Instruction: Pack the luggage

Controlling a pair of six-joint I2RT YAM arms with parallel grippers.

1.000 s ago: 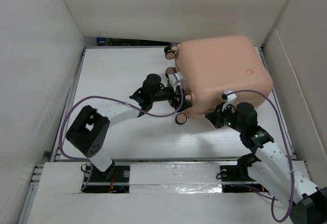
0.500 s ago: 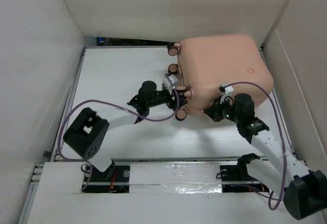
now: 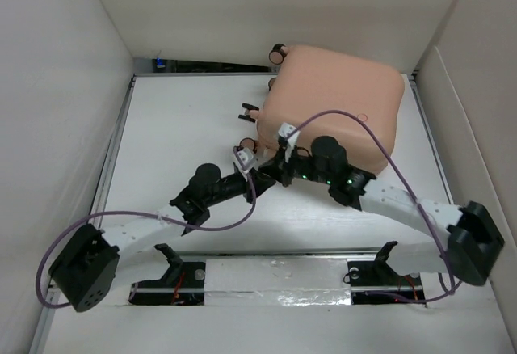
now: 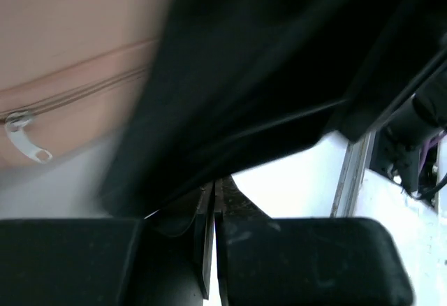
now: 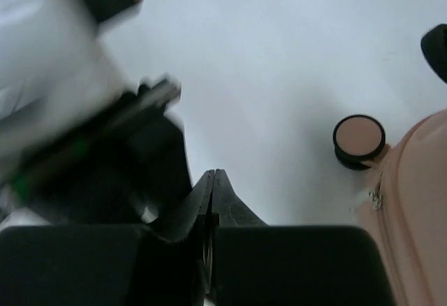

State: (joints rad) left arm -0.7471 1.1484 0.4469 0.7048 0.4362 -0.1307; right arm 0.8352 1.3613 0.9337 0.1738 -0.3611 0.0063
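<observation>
Where the suitcase sits: upper right of the overhead view, on the white table, lid down, its wheels along its left edge.
What moved: over the last second it has slid left in the frame and turned a little, so its near-left corner now lies closer to centre frame.
Left gripper: the jaws stood wide a second ago and are now pressed together. The tips lie right under a blurred black mass (lining or the other arm, I can't say which), and I can't tell whether anything is nipped between them.
Zipper pull: it hangs from the zip line at the left edge of the left wrist view, well apart from the tips, so I judge the closing missed it.
Right gripper: fingers pressed together on nothing, over bare table. A caster wheel shows at centre right of that frame, untouched.
Arms: both have stretched in and now meet at centre frame overhead, by the suitcase's near-left corner.
Meaning for packing: the shell looks closed, so I'd judge the zip is what remains. I'd confirm the left grip before pulling.
</observation>
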